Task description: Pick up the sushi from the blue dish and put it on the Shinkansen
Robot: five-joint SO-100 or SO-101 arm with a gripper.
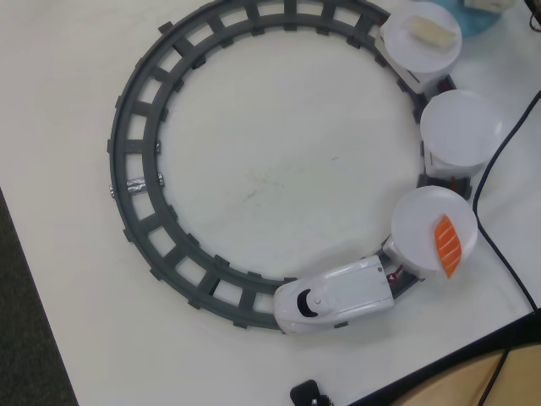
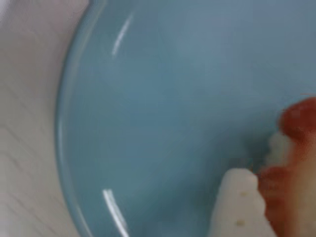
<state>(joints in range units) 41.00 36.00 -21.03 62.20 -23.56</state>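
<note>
A white table (image 1: 279,169) carries a grey ring track (image 1: 135,211); the Shinkansen (image 1: 334,298) sits on it toward the near edge in the overhead view, its three plates curving toward the far right corner, one bearing an orange salmon piece (image 1: 448,245), one a beige piece (image 1: 431,34), the middle one (image 1: 461,127) bare. The sushi (image 2: 291,168) lies on the blue dish (image 2: 163,98) in the wrist view, beside a white gripper finger (image 2: 237,207); whether the jaws pinch it I cannot tell, so pickup seems underway and placing remains.
</note>
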